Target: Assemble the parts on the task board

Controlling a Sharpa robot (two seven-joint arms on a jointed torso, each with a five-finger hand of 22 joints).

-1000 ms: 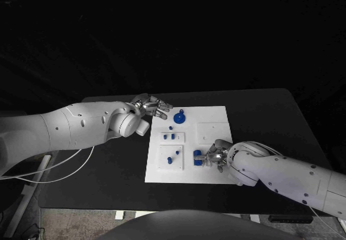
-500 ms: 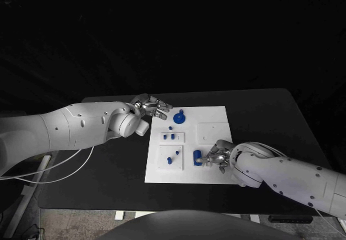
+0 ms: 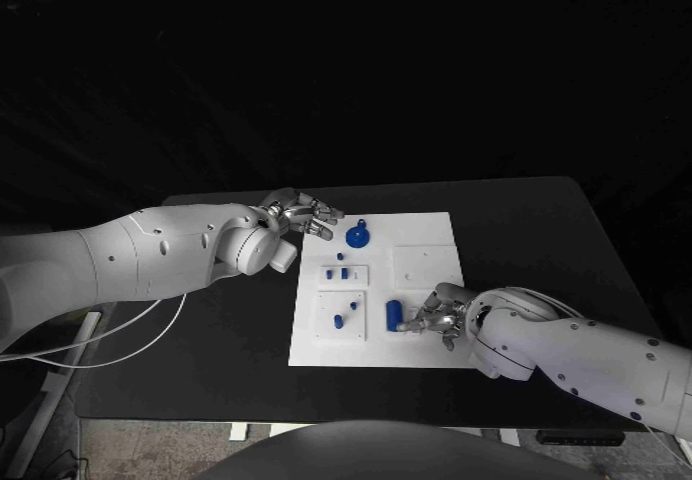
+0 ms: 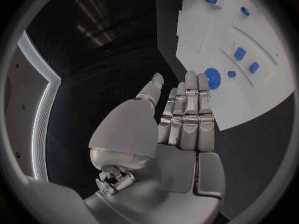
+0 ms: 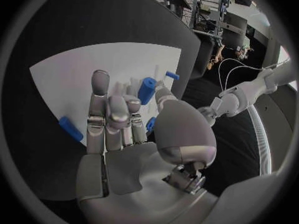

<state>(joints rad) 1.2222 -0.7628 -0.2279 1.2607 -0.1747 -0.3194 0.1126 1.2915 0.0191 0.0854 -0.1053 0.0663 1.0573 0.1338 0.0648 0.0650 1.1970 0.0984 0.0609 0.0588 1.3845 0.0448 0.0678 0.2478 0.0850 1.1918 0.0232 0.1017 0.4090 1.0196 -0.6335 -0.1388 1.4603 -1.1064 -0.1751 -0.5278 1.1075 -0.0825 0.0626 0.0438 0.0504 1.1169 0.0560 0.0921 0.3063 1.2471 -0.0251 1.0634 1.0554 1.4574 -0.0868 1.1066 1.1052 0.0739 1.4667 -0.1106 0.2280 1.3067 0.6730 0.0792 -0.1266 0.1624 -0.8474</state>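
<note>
Black table [image 3: 548, 230] w/ white task board [image 3: 426, 240] at center. Left hand [image 3: 300, 213], upper left, fingers together, holding nothing. Right hand [image 3: 440, 312], lower right, by blue part [image 5: 147, 90].

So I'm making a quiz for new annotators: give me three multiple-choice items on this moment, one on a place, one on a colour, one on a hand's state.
1. Where is the round blue disc part?
A. At the far end of the white task board, near the left hand
B. On the bare black table
C. In the right hand

2. What colour are the small parts on the board?
A. Red
B. Blue
C. Green

3. What is the left hand doing?
A. Gripping the disc
B. Pressing down on the board's middle
C. Holding nothing, fingers straight and together

Answers:
1 A: the head view shows the disc on the board's far end beside the left hand.
2 B: every piece shows blue.
3 C: the left wrist view shows straight fingers with nothing in them.
</note>
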